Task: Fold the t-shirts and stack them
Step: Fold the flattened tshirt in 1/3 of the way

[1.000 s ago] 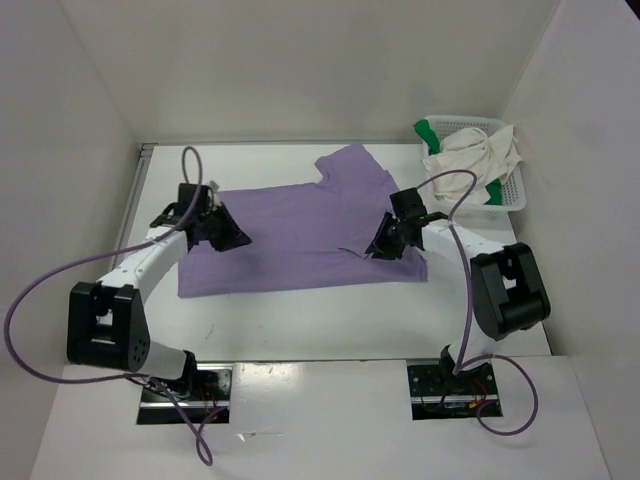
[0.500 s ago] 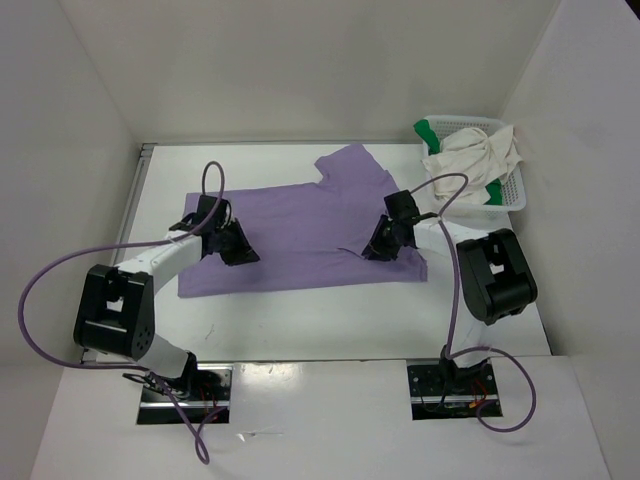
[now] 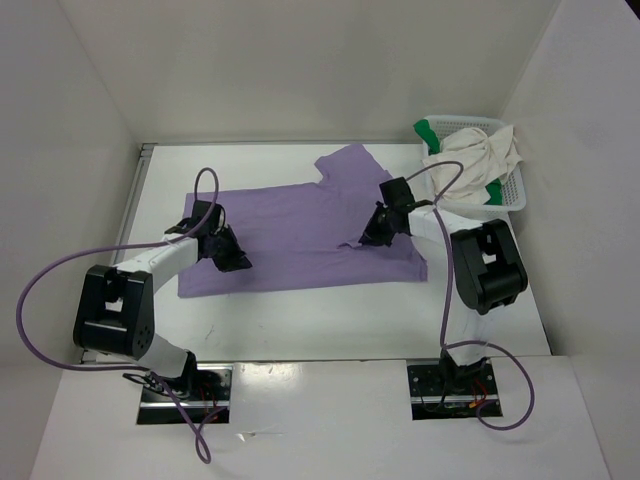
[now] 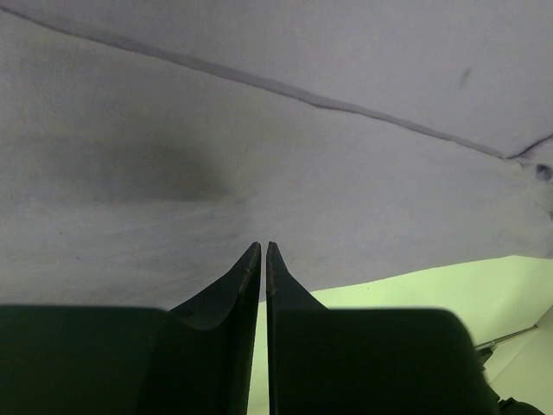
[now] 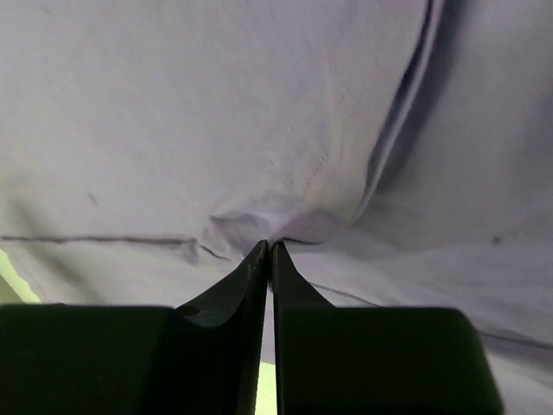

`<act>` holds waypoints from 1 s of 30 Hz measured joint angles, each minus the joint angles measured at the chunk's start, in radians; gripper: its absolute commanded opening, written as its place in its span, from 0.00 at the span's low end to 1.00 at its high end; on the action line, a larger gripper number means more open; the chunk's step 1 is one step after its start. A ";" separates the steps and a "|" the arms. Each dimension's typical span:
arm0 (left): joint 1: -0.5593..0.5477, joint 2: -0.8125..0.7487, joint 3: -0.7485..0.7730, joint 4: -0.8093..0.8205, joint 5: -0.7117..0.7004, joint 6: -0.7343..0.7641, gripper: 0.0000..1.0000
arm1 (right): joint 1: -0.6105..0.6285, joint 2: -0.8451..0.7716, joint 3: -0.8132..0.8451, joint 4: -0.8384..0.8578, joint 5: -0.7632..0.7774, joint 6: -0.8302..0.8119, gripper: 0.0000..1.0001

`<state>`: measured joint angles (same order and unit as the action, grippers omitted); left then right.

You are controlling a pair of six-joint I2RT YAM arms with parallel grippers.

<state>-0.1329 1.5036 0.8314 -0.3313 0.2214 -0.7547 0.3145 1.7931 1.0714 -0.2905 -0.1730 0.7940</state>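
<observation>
T-shirt in lavender (image 3: 300, 235) is laid flat on the tabletop (image 3: 300, 320), centred between both arms, apparently for folding. A puckered fold near a sleeve is pinched by the right gripper (image 5: 269, 244), fingers pressed together. The left gripper (image 4: 263, 245) is likewise closed over the shirt's left part — whether cloth is caught cannot be told.
</observation>
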 measured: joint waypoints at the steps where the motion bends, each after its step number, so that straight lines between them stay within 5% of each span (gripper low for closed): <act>1: 0.001 0.000 -0.001 0.000 0.001 0.000 0.11 | 0.000 0.010 0.021 -0.007 0.000 0.002 0.08; 7: 0.004 0.000 -0.003 -0.009 0.001 0.000 0.12 | 0.011 0.172 0.264 -0.044 -0.023 0.012 0.08; 12: 0.005 -0.009 -0.003 -0.017 0.002 0.001 0.14 | 0.039 0.249 0.401 -0.069 -0.025 0.022 0.42; 18: -0.003 -0.037 0.000 -0.021 0.000 0.001 0.15 | 0.069 0.215 0.375 -0.069 -0.011 0.010 0.46; 19: -0.010 -0.040 0.003 -0.023 -0.003 0.000 0.15 | 0.071 0.188 0.344 -0.069 -0.002 0.008 0.30; 22: -0.055 -0.034 0.020 -0.024 -0.007 -0.002 0.15 | 0.073 0.089 0.229 -0.068 0.021 -0.003 0.04; 30: -0.186 0.108 0.090 0.014 -0.006 -0.011 0.14 | 0.119 -0.017 -0.013 -0.066 0.055 0.002 0.00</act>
<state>-0.3191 1.6112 0.9218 -0.3172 0.2150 -0.7654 0.4332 1.7760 1.0588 -0.3565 -0.1181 0.7956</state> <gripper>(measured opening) 0.148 0.001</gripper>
